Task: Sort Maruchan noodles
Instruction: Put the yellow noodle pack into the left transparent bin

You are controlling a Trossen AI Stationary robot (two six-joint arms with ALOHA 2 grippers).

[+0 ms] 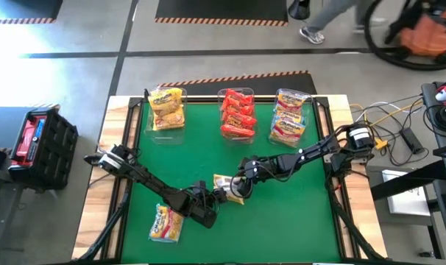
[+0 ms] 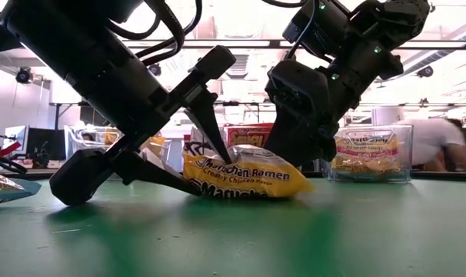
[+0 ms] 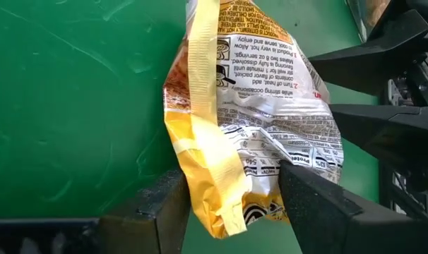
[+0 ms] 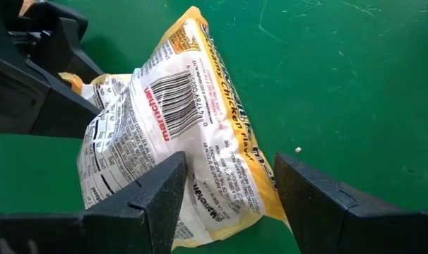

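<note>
The green mat (image 1: 282, 199) covered a wooden table in a workshop with hazard tape on the floor, and someone walked past at the far end. From above, three clear bins stood along the far edge: yellow packets in the left bin (image 1: 166, 108), red in the middle bin (image 1: 237, 112), pale multicoloured in the right bin (image 1: 290, 115). Both arms met near the mat's centre over a yellow Creamy Chicken packet (image 1: 229, 188), the left gripper (image 1: 210, 196) at one end and the right gripper (image 1: 241, 184) at the other. A loose packet (image 1: 166, 223) lay near the front edge, beside the left arm.

At table height the yellow packet (image 2: 244, 175) rested on the mat, one end lifted, with the left gripper's fingers (image 2: 210, 123) straddling it and the right gripper (image 2: 306, 150) pressing in behind.

The left wrist camera showed its jaws partly open with the packet's crimped end (image 3: 232, 169) between them, both fingers touching the film.

The right wrist camera showed the same at the other end (image 4: 179, 134): jaws partly open around the barcode side, touching but not squeezing hard.

I judged that only one arm should keep hold; the other ought to release before any lift, or the wrapper might tear. The yellow bin sat well clear, with nothing between.
</note>
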